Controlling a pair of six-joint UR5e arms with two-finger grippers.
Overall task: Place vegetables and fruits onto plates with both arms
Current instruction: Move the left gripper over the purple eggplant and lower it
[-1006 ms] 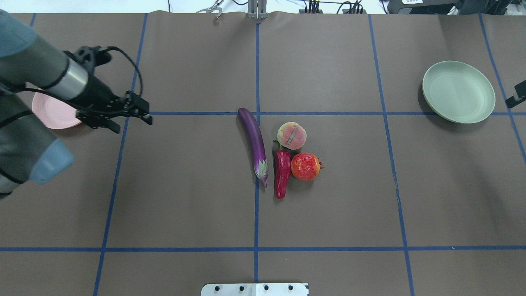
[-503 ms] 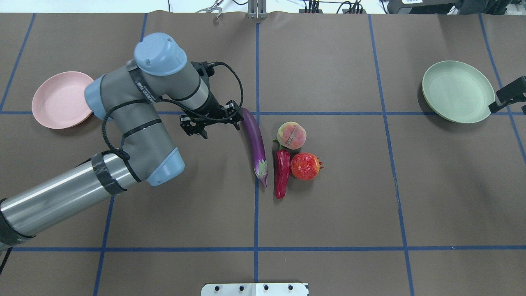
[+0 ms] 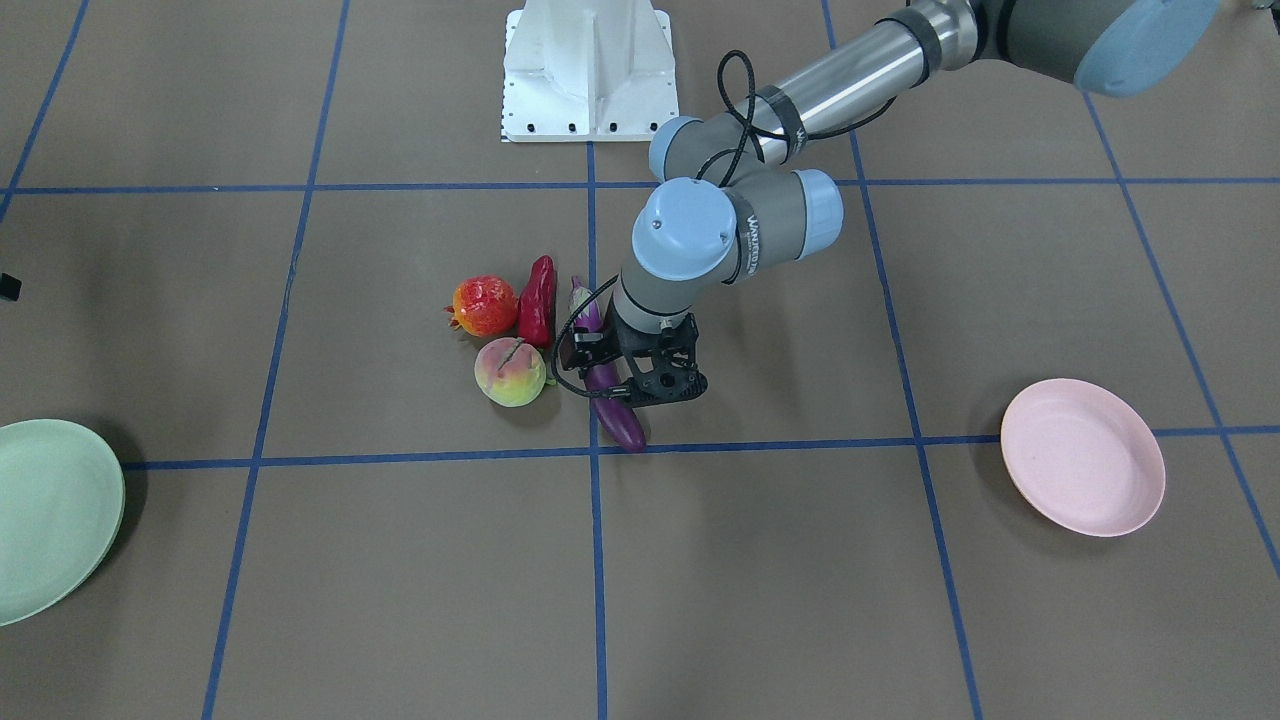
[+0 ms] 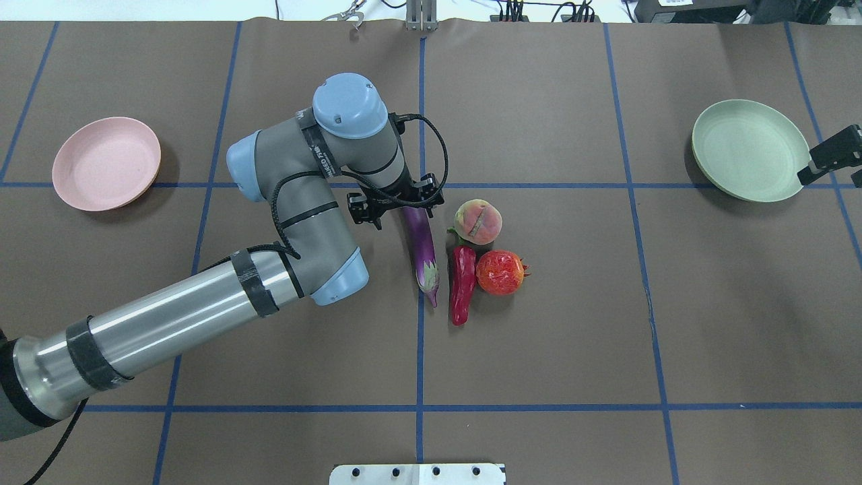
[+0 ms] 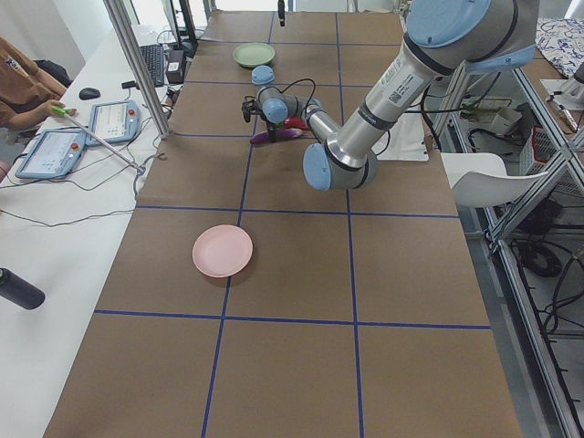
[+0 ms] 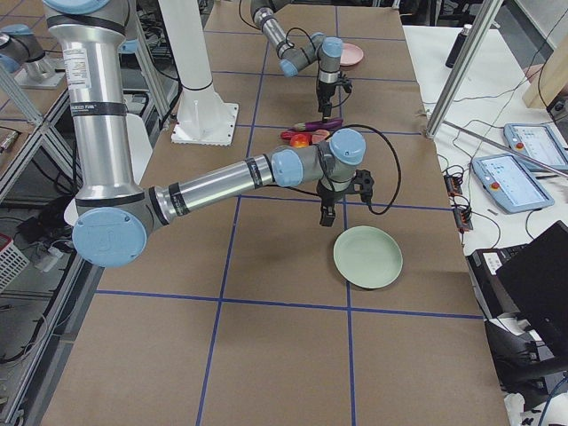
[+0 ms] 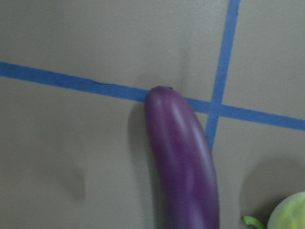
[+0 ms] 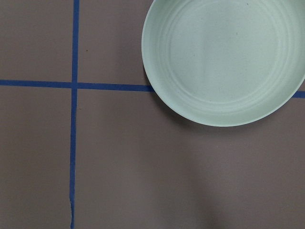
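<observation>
Checking L gripper: jaws apart, now straddling blunt end of eggplant, having swung over from the pink plate side within the last sec. Judgement: first pick imminent, nothing lifted yet.

Eggplant lies flat on table. Chili is just beside its cap end; peach and pomegranate are just past that. All unmoved.

R gripper is well apart from eggplant and has edged in; jaws apart.

Containers:
- Pink plate: well apart from eggplant, L-arm side, empty.
- Green plate: well apart, opposite side, empty.
</observation>
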